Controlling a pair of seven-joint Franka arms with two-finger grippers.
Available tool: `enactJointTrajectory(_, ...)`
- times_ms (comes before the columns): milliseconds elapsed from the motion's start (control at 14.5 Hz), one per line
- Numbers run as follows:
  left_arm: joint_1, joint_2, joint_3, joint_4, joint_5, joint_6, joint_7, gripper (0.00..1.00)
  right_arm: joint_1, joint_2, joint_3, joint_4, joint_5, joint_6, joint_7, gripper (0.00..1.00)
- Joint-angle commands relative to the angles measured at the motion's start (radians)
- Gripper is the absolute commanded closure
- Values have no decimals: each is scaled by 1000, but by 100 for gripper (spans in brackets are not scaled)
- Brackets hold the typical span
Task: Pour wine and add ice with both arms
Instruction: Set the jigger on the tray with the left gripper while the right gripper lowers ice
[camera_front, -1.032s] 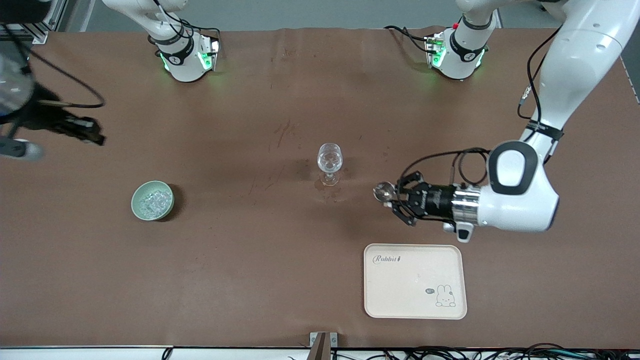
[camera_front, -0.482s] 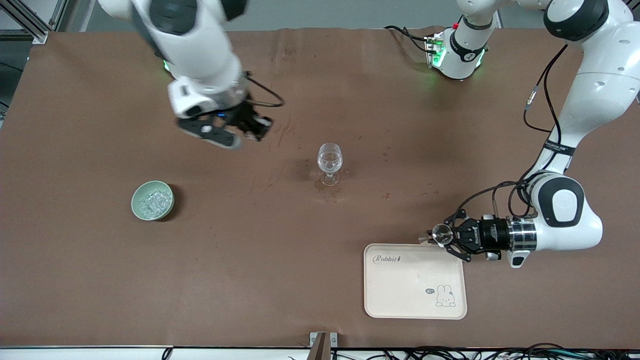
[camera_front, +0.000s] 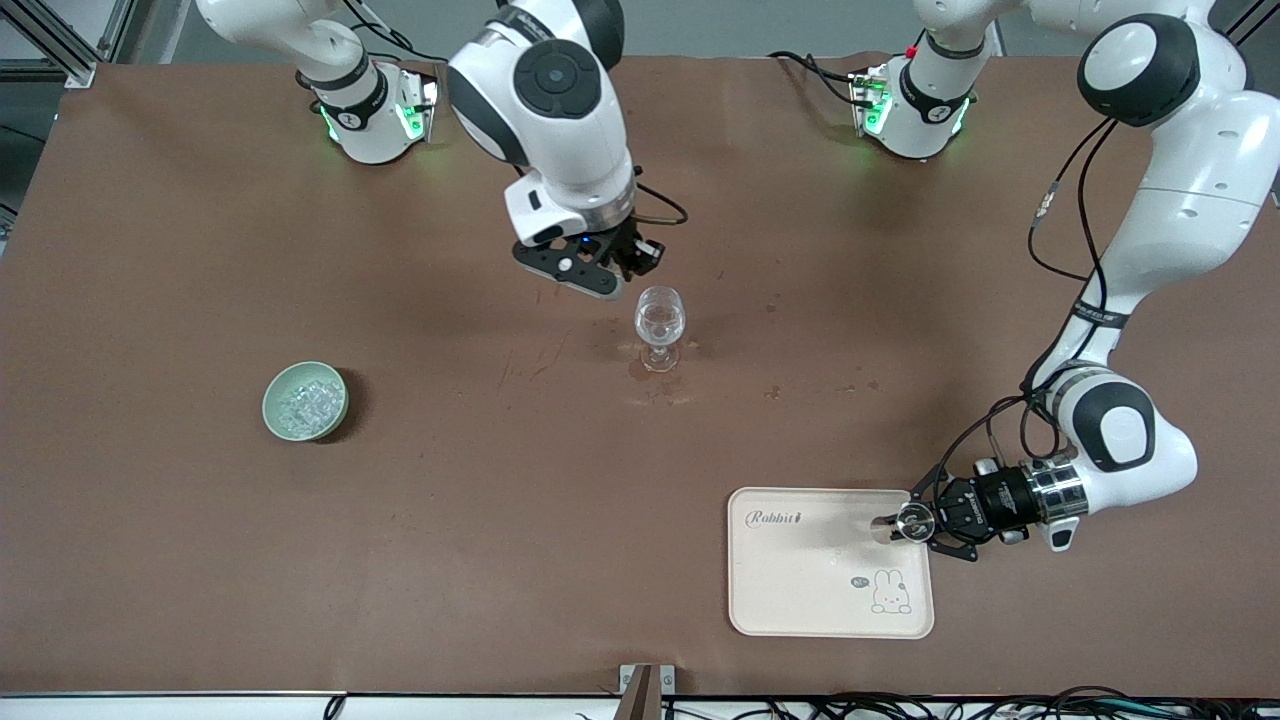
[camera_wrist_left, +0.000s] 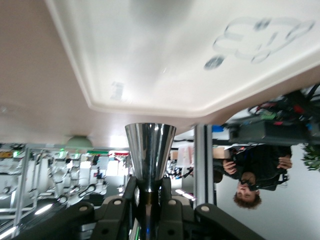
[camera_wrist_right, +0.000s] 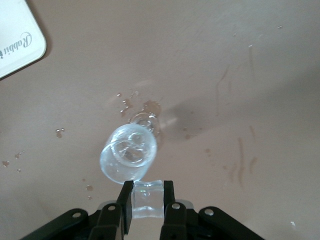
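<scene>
A clear stemmed glass (camera_front: 660, 325) stands mid-table; it also shows in the right wrist view (camera_wrist_right: 128, 159). My right gripper (camera_front: 632, 262) hangs just above and beside its rim, shut on one ice cube (camera_wrist_right: 148, 200); in the right wrist view the right gripper (camera_wrist_right: 148, 192) has the cube next to the rim. A pale green bowl (camera_front: 275, 385) with more ice (camera_front: 303, 403) sits toward the right arm's end. My left gripper (camera_front: 920, 522) is shut on a small steel cup (camera_front: 895, 525) low over the tray's edge; in the left wrist view the left gripper (camera_wrist_left: 150, 192) grips the cup (camera_wrist_left: 150, 150) by its narrow waist.
A cream tray (camera_front: 800, 590) with a rabbit print lies near the front camera, toward the left arm's end; its corner shows in the right wrist view (camera_wrist_right: 15, 42). Wet spots (camera_front: 655, 385) mark the brown table around the glass foot.
My right arm swung in from its end of the table to just beside the glass rim. My left arm carried the steel cup from beside the glass down to the tray's edge.
</scene>
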Motion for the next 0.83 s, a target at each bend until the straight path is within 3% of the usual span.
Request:
enactJointTrajectory(0,-13,89,2,64,-39,18,62,99,20,61,-8,78,-28,0,33,99)
enactJointTrajectory(138,-16,111,8,65,-112,18,69,99,25,97,-9,107,-47,3,33,98)
enactJointTrajectory(482,-34,122,40,59,-116,18,109,94,40,130,-9,109,-81,32,33,97)
enactJointTrajectory(551,-42,123,44,59,-116,18,124,88,40,130,-8,109,-79,32,33,97)
enactJointTrajectory(757,-57,124,52,59,-116,19,126,41,41,146,-8,109,-78,38,33,96)
